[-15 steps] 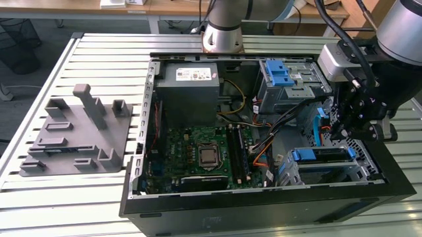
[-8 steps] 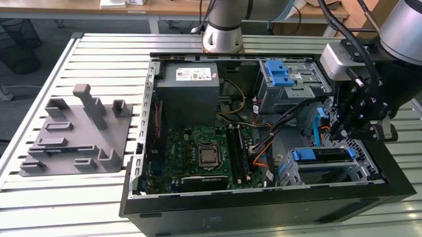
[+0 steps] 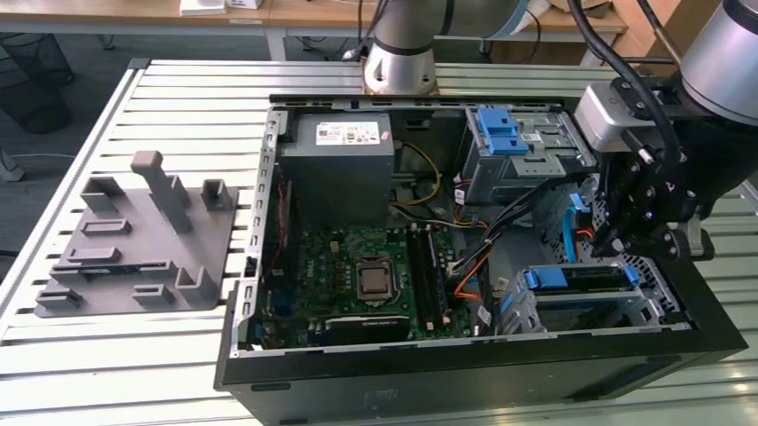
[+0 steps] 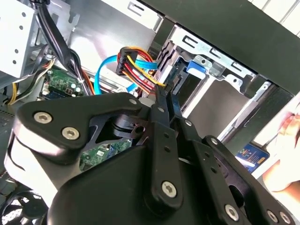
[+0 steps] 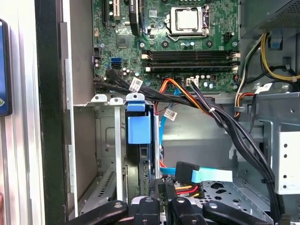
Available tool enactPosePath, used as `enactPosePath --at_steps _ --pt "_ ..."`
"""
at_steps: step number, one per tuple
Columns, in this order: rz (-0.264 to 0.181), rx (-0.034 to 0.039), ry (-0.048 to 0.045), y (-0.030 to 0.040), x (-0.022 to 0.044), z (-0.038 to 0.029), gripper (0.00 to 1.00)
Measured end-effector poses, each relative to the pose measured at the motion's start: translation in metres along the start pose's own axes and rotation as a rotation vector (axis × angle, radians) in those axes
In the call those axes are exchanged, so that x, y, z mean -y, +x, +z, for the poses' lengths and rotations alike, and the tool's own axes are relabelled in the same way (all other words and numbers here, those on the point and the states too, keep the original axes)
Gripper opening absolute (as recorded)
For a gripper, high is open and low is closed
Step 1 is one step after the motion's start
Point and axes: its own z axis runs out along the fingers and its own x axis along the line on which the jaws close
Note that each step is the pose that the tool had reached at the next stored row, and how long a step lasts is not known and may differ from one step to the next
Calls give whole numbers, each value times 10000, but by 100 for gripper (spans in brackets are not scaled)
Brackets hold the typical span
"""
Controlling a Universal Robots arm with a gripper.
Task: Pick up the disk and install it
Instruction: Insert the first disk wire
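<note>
The disk (image 3: pixel 577 279) sits slotted in the lower drive cage at the front right corner of the open computer case, its blue frame facing up. In the first wrist view the disk's blue frame (image 5: pixel 139 125) stands edge-on between the cage's metal walls. In the second wrist view the blue tab (image 4: pixel 195 67) shows in the cage. My gripper (image 3: pixel 619 241) hangs just above and beside that cage, over the case's right side. Its thin black fingers (image 4: pixel 162 105) lie close together with nothing between them, next to a bundle of coloured cables. The gripper (image 5: pixel 160 186) is apart from the disk.
A grey power-supply box (image 3: pixel 343 151) and the motherboard (image 3: pixel 367 275) fill the case's left half. An upper cage with a blue latch (image 3: pixel 502 133) stands behind. Loose cables (image 5: pixel 220 117) cross near the gripper. A grey fixture (image 3: pixel 130 240) rests on the slatted table at the exterior view's left.
</note>
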Motion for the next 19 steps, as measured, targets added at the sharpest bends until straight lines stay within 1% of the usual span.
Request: enactPosePath --at_steps 4,5,6,9,10,14,19 --pt "-7 -213 -5 5 0 17 16" --pt "-9 -246 -14 9 1 21 16" --pt "-9 -261 -19 10 2 21 16" --pt "-9 -262 -21 10 2 22 16" --pt "-10 -260 -45 10 4 24 16" --pt "-10 -270 -303 8 74 32 16" --pt "-10 -277 -471 9 104 53 16"
